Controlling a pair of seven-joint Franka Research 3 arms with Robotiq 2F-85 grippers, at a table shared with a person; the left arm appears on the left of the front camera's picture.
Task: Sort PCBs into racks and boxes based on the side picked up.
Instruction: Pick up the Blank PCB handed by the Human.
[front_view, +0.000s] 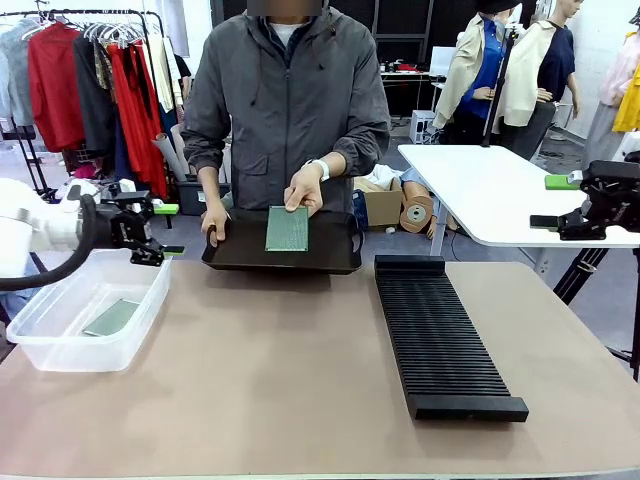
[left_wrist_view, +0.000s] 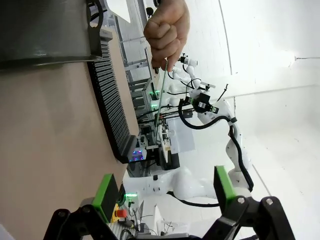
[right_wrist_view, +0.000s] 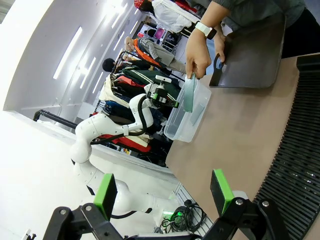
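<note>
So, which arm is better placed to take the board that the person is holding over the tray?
Left. The left hand, open by the clear tub, is nearer to the PCB than the right hand, also open, out past the rack.

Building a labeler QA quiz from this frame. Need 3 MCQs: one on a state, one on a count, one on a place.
1. Slots of the rack: A all empty; B half filled; C full.
2. PCBs lying in the clear tub: A none; B one; C three.
3. The held PCB is: A in the rack; B in the tub; C over the black tray.

A, no board stands in any slot. B, a single green board lies on the tub floor. C, it is held upright above the tray.
</note>
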